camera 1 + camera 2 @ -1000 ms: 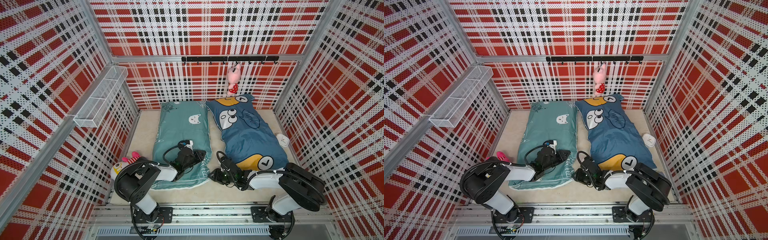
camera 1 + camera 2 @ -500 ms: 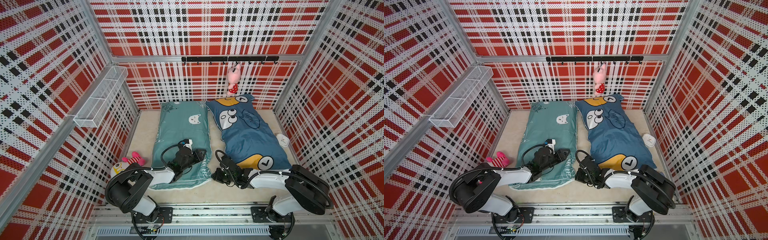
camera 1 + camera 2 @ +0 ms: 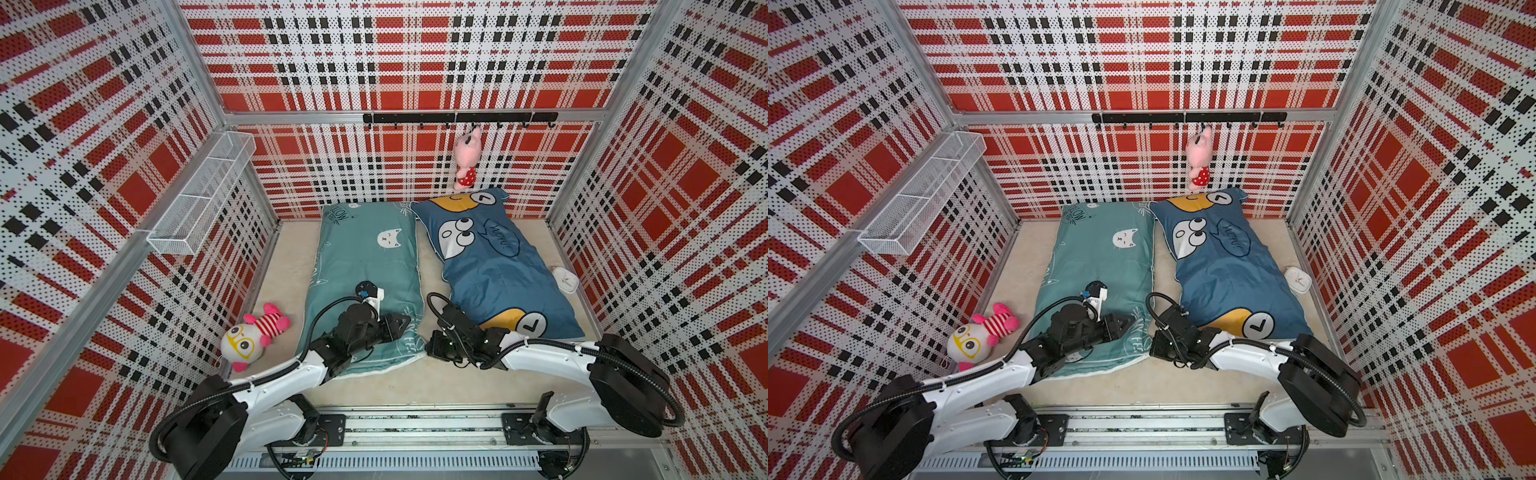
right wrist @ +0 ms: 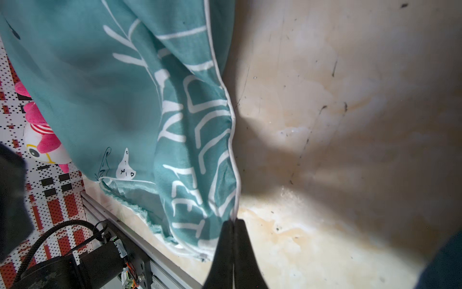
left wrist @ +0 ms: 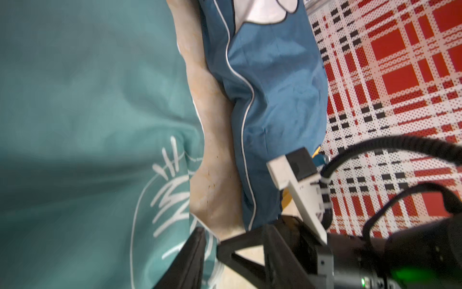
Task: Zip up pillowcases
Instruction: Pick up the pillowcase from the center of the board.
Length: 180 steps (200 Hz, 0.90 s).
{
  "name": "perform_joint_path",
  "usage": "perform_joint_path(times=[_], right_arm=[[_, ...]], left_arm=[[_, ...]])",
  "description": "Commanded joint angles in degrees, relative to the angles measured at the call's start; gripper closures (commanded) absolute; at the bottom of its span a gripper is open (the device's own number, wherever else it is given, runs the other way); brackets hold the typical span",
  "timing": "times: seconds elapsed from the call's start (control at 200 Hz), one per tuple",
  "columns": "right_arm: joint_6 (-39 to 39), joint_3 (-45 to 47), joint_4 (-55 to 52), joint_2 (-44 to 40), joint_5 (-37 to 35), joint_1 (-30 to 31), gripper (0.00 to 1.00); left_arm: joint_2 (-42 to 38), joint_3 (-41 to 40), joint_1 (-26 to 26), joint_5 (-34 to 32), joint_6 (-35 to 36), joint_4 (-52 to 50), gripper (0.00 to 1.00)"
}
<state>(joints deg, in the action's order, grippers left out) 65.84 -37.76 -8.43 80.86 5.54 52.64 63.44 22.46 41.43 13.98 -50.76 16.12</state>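
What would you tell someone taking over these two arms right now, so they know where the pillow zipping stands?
Left gripper: jaws partly open and empty, above the teal pillowcase near its near corner.
Right gripper: shut on the same pillowcase's white-piped edge.
Blue pillowcase: lies beside the teal one, untouched.
Done: nothing visibly zipped; the teal one's near end looks open.
Left: zip the teal one, then the blue.

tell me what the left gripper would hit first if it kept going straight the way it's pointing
Most likely the right gripper. The left gripper, lying over the teal pillowcase, points across its near corner toward the gap before the blue pillowcase. Depth is unclear, so it might skim past.
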Motion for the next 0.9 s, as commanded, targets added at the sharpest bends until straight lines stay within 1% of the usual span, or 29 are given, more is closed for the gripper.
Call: perform_joint_path(times=[0.0, 0.13, 0.311, 0.486, 0.656, 0.897], right_arm=[[-1.3, -1.7, -2.9, -0.4, -0.5, -0.6, 1.00], [-2.4, -2.7, -4.6, -0.7, -0.8, -1.5, 1.00], [-3.0, -3.2, -5.3, -0.8, -0.8, -1.9, 1.00], [-2.9, -3.2, -5.4, -1.2, -1.0, -1.8, 1.00], [-2.9, -3.0, -5.6, -1.9, -1.4, -1.8, 1.00], [-2.8, -2.9, -5.4, -2.3, -1.5, -1.8, 1.00]], left_arm=[[-0.6, -2.3, 2.7, 5.6, -3.4, -0.2, 0.63], [0.4, -3.9, 5.3, 9.5, -6.4, 3.2, 0.72], [3.1, -4.7, 6.5, 11.0, -7.8, 6.7, 0.76], [7.8, -4.0, 6.8, 10.6, -7.6, 9.2, 0.75], [11.0, -3.0, 6.9, 10.1, -6.6, 9.4, 0.74], [13.5, -2.4, 7.1, 9.5, -6.4, 10.7, 0.67]])
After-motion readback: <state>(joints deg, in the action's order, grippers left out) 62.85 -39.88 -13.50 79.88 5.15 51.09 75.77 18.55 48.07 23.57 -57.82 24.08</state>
